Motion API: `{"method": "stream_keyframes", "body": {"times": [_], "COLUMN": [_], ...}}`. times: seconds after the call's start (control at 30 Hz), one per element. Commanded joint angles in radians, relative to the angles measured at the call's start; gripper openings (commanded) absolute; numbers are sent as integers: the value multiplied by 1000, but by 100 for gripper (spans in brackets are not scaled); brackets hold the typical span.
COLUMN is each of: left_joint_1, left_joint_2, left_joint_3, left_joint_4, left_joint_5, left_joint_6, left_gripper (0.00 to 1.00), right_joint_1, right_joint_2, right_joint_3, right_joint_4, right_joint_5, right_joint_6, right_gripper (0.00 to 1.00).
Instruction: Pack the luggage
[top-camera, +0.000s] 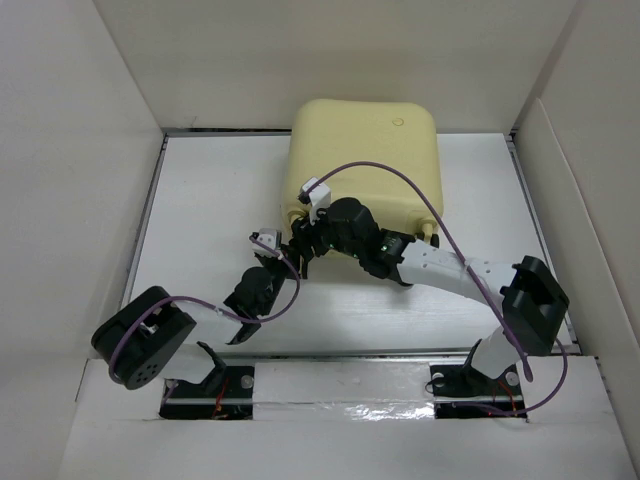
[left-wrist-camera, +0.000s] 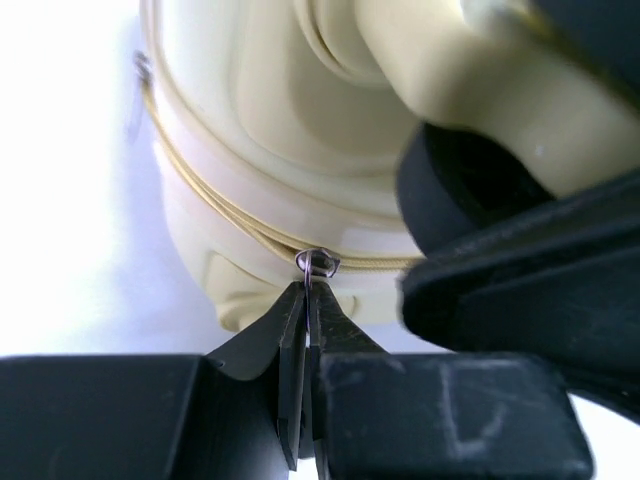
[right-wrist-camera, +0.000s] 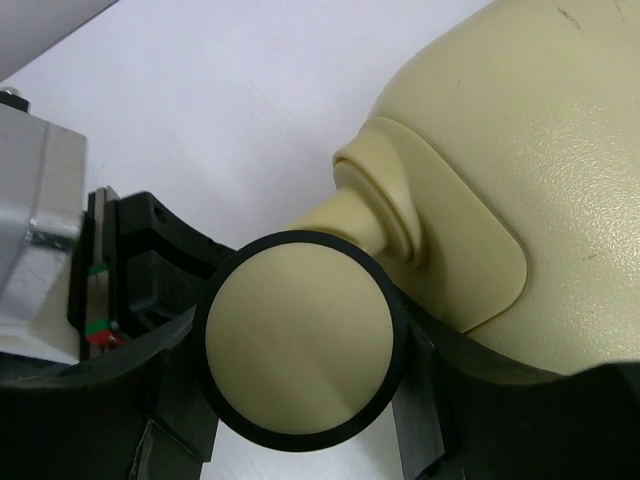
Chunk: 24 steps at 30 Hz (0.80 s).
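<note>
The luggage is a pale-yellow hard-shell case lying closed at the back middle of the table, its round emblem facing up. My left gripper is at its near left corner, shut on the small metal zipper pull on the yellow zip line. My right gripper is shut on a black-rimmed yellow wheel at the same corner, with one finger on each side of it. In the top view both grippers crowd against that corner of the case and hide it.
White walls close in the white table on the left, back and right. A second wheel sticks out at the case's near right corner. Purple cables loop over the shell and along both arms.
</note>
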Motion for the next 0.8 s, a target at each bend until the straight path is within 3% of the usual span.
{"method": "stream_keyframes", "body": {"times": [0.0,0.2,0.77], "left_joint_1": [18,78,215], "left_joint_2": [-105,-211,-227], "left_joint_3": [-27,-28,141], "left_joint_4": [508,340,24], "left_joint_5": [-159,-177,34], "left_joint_6": [65,104,188], "left_gripper": [0,0,0], "right_joint_1": [25,15,44], "right_joint_2": [-121,-179,-467], "right_joint_3": [-5,-52,-284], "right_joint_4": [135,124,-40], "right_joint_5": [-53,-55,-230], "right_joint_6": [45,37,-29], "right_gripper": [0,0,0]}}
